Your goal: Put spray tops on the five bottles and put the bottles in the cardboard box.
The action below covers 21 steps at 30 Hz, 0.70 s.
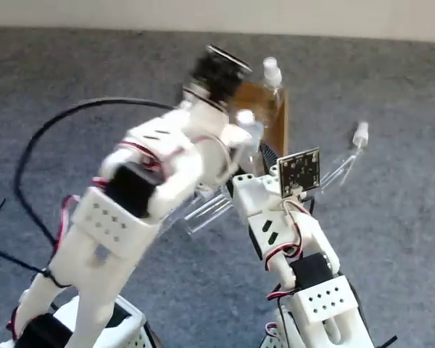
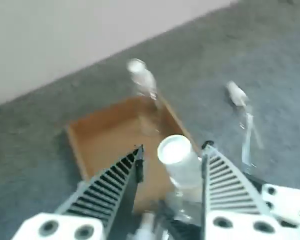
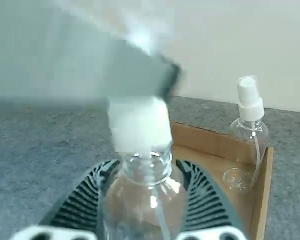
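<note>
Bottle: standing upright and clear-walled, being pinched on both sides by the ribbed fingers of the right claw, which are pressing against its shoulders. Wearing a white spray top on the neck; not possible to tell how tightly it is seated.

Hovering directly above that top: left claw, spread wide, its fingers flanking the white cap with a gap showing on each side. Not possible to judge any contact with the cap.

Sitting just beyond, at 12 o'clock from the held bottle in the high view: cardboard box, open-topped and brown. Holding a second bottle, standing upright in a far corner with its own white spray top fitted.

Lying at 3 o'clock from the box, well apart from it: clear bottle on its side with a white spray top fitted, its body trailing toward 7 o'clock.

Lying at 7 o'clock from the held bottle, partly under the left arm: clear bottles resting on their sides, their number not being clear.

Carrying everything: grey, carpet-like worktop, meeting a pale wall at 12 o'clock.
</note>
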Motion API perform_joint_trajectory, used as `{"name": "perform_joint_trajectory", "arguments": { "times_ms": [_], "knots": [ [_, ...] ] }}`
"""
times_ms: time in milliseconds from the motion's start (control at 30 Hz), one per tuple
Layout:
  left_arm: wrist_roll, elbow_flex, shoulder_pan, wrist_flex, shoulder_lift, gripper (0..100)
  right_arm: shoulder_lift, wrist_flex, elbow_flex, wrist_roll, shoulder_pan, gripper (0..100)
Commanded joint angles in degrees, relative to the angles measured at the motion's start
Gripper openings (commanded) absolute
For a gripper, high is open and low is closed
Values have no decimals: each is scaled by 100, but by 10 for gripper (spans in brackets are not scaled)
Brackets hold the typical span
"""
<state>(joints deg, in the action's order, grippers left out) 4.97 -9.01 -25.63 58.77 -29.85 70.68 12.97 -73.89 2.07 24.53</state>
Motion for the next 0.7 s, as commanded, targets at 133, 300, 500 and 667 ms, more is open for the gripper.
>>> {"name": "perform_joint_trajectory", "arguments": {
  "times_ms": [133,300,500,667],
  "knots": [
    [-62,1358,1174,862,-198,200,57,-4,365,35,-119,3],
    [-466,1200,699,870,-198,196,57,-4,409,35,-84,3],
    [-492,1182,66,862,-154,196,57,-4,365,26,-84,3],
    [-492,1182,312,862,-163,196,57,-4,365,-211,-84,3]
  ]
}}
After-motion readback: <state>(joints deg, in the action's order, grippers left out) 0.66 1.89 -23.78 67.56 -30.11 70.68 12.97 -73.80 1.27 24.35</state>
